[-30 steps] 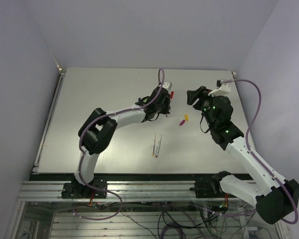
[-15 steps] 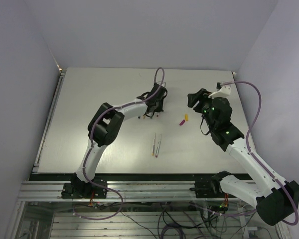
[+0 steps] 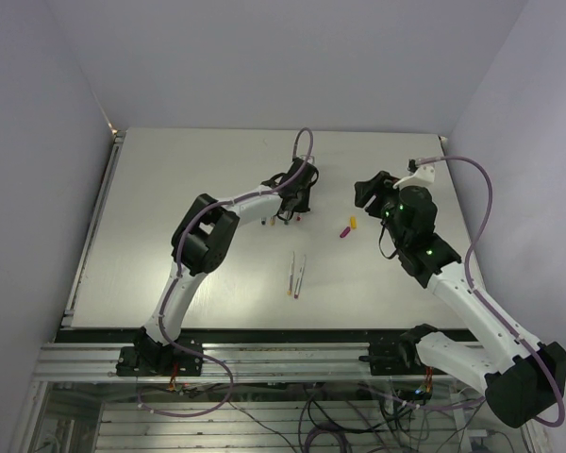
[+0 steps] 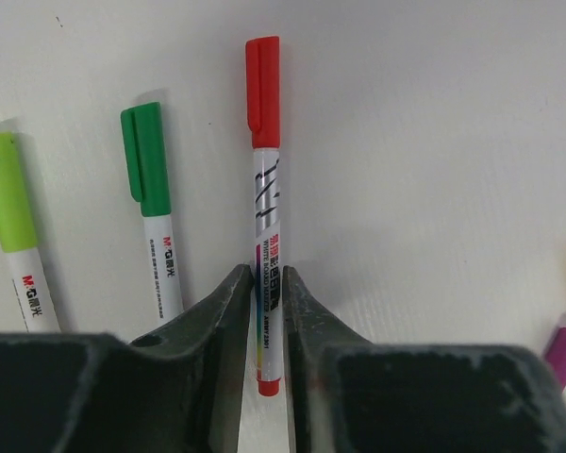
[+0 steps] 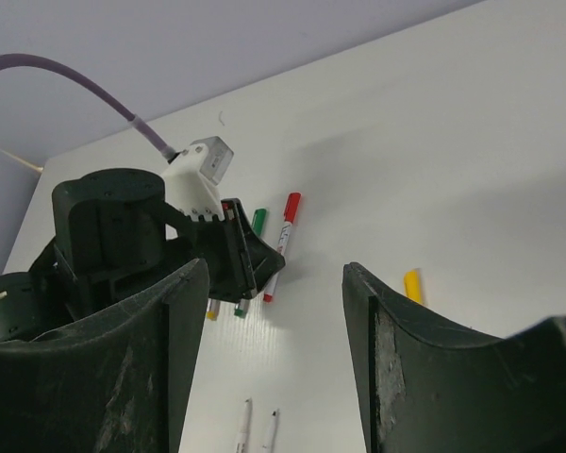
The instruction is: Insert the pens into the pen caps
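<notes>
A red-capped pen lies flat on the table between the fingertips of my left gripper. The jaws stand narrowly apart, with a thin gap showing beside the pen's barrel. Left of it lie a green-capped pen and a light-green-capped pen. A loose yellow pen cap and a purple pen cap lie between the arms. Two uncapped pens lie side by side nearer the bases. My right gripper hovers open and empty above the table, right of the caps.
The white table is walled at the back and on both sides. My left gripper shows in the right wrist view, close to the capped pens. The yellow cap lies just left of the right gripper's fingers.
My left gripper has swung down and left to the red-capped pen on the table, and its jaws have just eased apart. The right arm has barely moved.
</notes>
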`<state>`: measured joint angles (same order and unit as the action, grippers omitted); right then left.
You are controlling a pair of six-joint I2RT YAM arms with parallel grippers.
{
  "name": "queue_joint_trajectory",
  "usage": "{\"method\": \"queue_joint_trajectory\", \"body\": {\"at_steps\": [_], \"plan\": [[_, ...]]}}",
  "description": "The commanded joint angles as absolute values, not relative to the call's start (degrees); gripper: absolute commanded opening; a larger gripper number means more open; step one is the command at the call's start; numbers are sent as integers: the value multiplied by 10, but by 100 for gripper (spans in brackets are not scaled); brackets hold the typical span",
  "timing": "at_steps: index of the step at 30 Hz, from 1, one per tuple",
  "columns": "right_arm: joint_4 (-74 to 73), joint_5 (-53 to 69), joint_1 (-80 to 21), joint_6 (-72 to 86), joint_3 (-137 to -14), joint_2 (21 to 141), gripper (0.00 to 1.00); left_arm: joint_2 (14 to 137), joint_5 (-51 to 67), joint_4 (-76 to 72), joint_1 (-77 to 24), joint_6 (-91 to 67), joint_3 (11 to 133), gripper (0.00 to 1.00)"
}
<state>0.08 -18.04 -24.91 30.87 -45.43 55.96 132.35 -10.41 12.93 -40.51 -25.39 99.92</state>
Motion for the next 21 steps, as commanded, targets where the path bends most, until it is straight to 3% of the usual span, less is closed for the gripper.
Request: {"method": "queue_joint_trajectory", "body": {"at_steps": [1,10,16,21], "plan": [[1,-184,-249,316,-445,554,58,1335,-99,144,-401,-265,1009,32],[4,-181,-249,313,-443,554,58,1315,-102,142,-401,-268,1014,51],[13,-193,-249,298,-444,548,59,1276,-101,138,-401,-268,1008,57],[22,-224,-249,324,-438,544,69,1222,-83,119,-401,-271,973,57]]}}
